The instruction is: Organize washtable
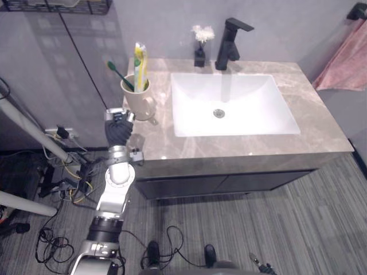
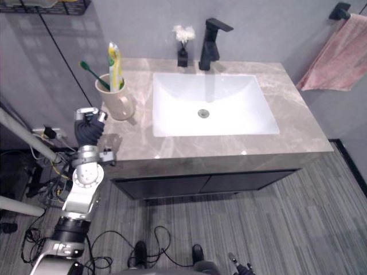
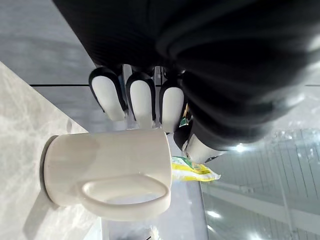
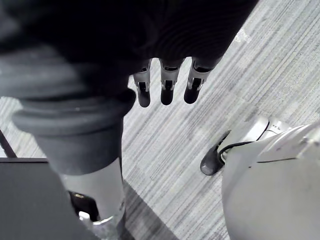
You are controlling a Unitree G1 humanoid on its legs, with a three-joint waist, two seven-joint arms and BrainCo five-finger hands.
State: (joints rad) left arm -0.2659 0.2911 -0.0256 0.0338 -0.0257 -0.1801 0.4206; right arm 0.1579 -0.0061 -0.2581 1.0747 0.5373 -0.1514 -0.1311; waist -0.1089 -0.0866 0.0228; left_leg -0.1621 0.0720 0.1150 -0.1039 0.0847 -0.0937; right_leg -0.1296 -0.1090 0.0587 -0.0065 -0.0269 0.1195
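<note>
A cream mug (image 1: 137, 98) stands at the left end of the marble washtable (image 1: 321, 129). It holds a green toothbrush (image 1: 119, 74) and a yellow-green toothpaste tube (image 1: 140, 63). My left hand (image 1: 118, 130) is raised at the counter's left edge, just in front of the mug. In the left wrist view its fingers (image 3: 141, 100) are relaxed and lie close beside the mug (image 3: 107, 165). They are not curled round it, and its handle is free. My right hand (image 4: 165, 90) hangs low over the floor, fingers loose and holding nothing.
A white sink basin (image 1: 229, 103) fills the counter's middle, with a black faucet (image 1: 229, 43) behind it. A small dark bottle with a white flower (image 1: 200, 51) stands next to the faucet. A pink towel (image 1: 347, 63) hangs on the right wall. Cables lie on the floor at the left.
</note>
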